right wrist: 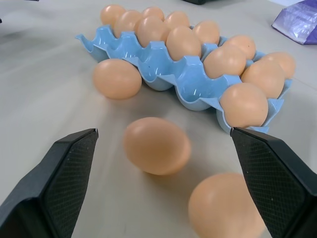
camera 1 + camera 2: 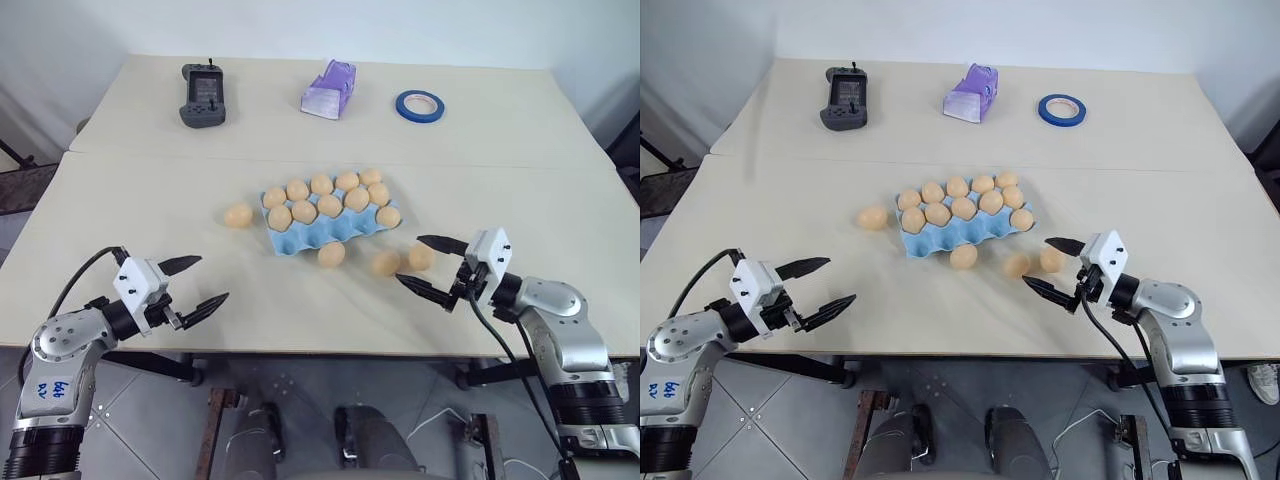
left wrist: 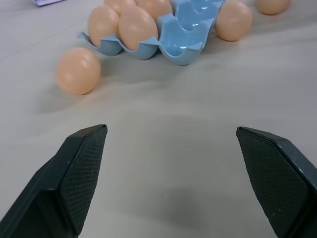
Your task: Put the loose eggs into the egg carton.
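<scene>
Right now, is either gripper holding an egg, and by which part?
Nothing is held. The left gripper and right gripper are both open, over the table.

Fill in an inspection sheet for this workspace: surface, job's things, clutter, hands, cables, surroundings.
Surface: pale table, seam across.
Job's things: egg carton with eleven eggs, near row empty but for one at the right end; four loose eggs on the table, one left of it, three in front.
Clutter: black controller, lilac packet, blue tape ring along the far edge.
Hands: left hand open, empty; right hand open, empty, beside the loose eggs.
Cables: black cable on each arm.
Surroundings: white wall, grey floor.
</scene>
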